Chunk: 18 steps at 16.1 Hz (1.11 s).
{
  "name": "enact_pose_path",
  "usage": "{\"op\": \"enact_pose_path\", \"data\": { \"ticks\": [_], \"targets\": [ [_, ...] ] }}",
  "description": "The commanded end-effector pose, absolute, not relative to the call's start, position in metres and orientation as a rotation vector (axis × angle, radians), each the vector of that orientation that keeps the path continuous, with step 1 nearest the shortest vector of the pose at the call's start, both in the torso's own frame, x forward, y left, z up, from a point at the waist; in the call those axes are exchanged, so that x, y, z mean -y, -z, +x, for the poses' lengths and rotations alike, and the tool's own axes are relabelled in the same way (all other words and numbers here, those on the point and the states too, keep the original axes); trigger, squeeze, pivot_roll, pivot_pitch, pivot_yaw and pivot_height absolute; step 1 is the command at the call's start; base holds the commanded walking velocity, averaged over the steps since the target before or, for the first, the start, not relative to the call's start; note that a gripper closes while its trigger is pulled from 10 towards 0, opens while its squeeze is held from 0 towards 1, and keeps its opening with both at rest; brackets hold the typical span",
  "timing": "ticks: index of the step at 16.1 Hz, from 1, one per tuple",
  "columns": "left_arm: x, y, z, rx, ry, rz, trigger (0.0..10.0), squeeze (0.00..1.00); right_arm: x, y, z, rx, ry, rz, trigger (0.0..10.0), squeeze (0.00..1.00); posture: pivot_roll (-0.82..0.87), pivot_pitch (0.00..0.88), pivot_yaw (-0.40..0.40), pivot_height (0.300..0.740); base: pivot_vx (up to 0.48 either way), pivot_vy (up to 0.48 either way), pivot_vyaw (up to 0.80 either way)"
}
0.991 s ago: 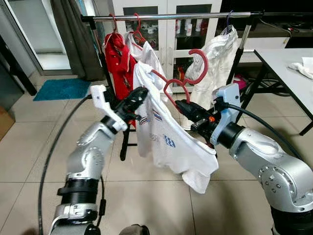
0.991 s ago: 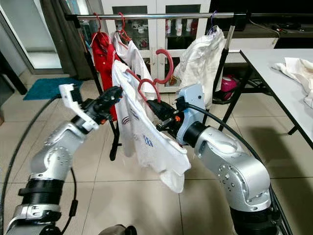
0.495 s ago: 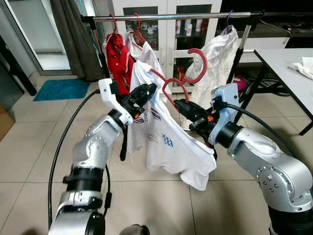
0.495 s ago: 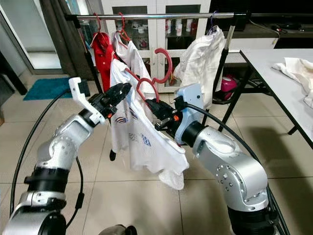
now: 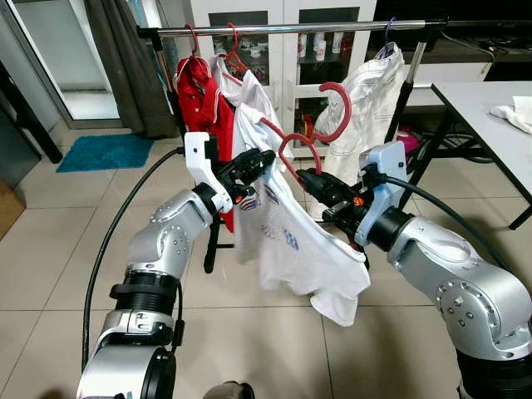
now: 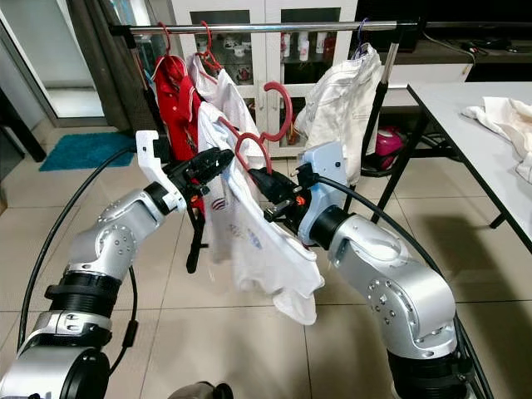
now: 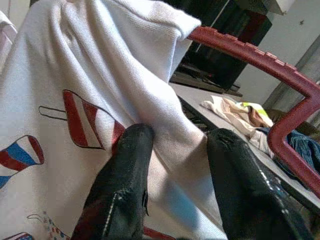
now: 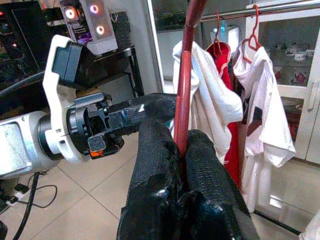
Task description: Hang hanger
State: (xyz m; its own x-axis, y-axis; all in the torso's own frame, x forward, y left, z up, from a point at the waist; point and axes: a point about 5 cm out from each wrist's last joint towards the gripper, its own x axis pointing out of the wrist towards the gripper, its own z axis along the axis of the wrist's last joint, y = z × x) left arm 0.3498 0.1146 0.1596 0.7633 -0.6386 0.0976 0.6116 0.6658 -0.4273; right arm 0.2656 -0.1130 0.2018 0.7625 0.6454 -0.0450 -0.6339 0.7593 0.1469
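The red hanger [image 5: 309, 137] was held up in front of the robot, near and below the clothes rail [image 5: 291, 28], with its hook well apart from the bar. A white T-shirt [image 5: 287, 241] with printed striped motifs hung from it, draped down toward the tiled floor [image 5: 50, 266]. The right gripper [image 8: 181, 150] had its two black fingers closed on the hanger's red bar, which ran straight up between them. The left gripper [image 7: 175, 150] reached in from the left side, its fingers spread narrowly apart and pressed against the shirt cloth just beside the hanger's shoulder; whether they pinched a fold was hard to judge from the wrist view. On the far rail hung a red garment [image 5: 198, 91] and a white shirt [image 5: 237, 87] on the left, and another white garment [image 5: 370, 91] on the right. At the far right a worktop [image 5: 482, 104] carried a crumpled pale cloth [image 5: 515, 112].
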Motion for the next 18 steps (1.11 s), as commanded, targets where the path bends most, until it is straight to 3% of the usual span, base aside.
{"op": "enact_pose_path", "data": {
  "ticks": [1,13,18],
  "targets": [
    [-0.114,-0.16,0.352,-0.067,0.699,-0.442,0.0,0.0,0.111,-0.215,0.266,-0.027,-0.717,0.116,10.0,0.0,-0.12,0.0,0.116,0.74,0.0,0.0,0.0],
    [-0.122,-0.162,0.355,-0.046,0.674,-0.523,0.0,0.0,0.111,-0.215,0.266,-0.028,-0.713,0.119,10.0,0.0,-0.12,0.0,0.12,0.74,0.0,0.0,0.0],
    [-0.114,-0.168,0.34,-0.014,0.687,-0.525,0.0,0.0,0.126,-0.202,0.275,-0.102,-0.545,0.11,10.0,0.0,-0.13,0.0,0.131,0.74,0.0,0.0,0.0]
  ]
}}
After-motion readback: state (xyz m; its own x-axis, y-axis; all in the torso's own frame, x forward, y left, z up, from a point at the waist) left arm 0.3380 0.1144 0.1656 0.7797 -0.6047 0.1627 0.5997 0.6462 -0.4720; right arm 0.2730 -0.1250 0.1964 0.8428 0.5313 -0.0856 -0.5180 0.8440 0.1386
